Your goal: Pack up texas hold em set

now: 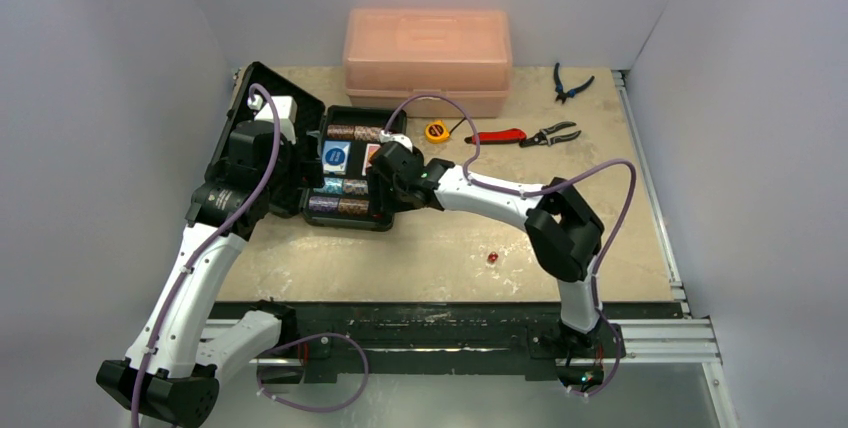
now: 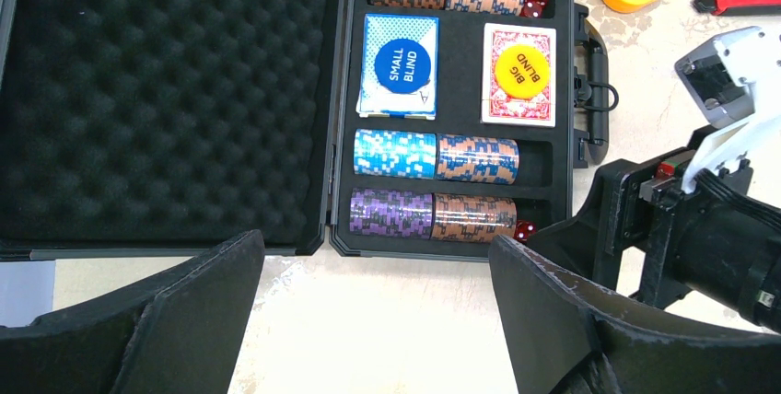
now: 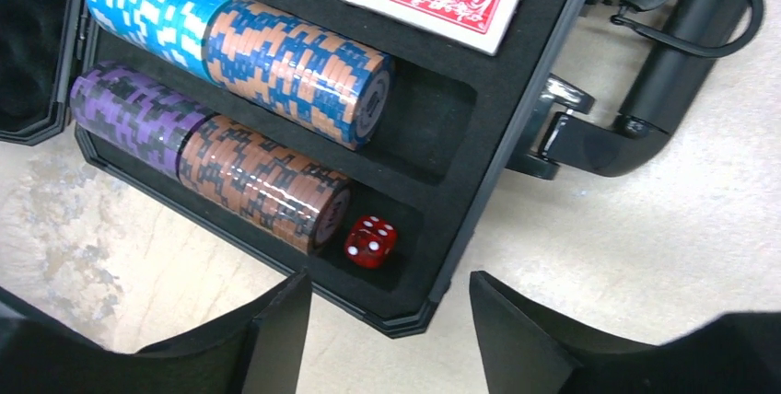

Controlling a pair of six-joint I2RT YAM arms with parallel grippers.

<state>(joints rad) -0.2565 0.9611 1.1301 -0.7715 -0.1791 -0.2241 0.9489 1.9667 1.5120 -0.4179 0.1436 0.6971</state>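
With left claw point(image 2: 376, 245) and right claw point(image 3: 387, 295) apart and empty at the open briefcase point(image 2: 458, 72) at desk point(image 1: 420, 258) left, pink box point(image 1: 428, 58) behind, tape measure point(image 1: 436, 131) and pliers point(image 1: 520, 135) beside, only the top view shows a loose red die point(image 1: 492, 259).

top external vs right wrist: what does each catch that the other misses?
Only top external: the pink box, tape measure, red-handled pliers, blue cutters, and a loose red die lying on the table.
Only right wrist: a slotted red die beside the brown chip stack, and the carry handle, which the arm hides from above.
Both: the open black case, its light blue chip stack and the red deck.
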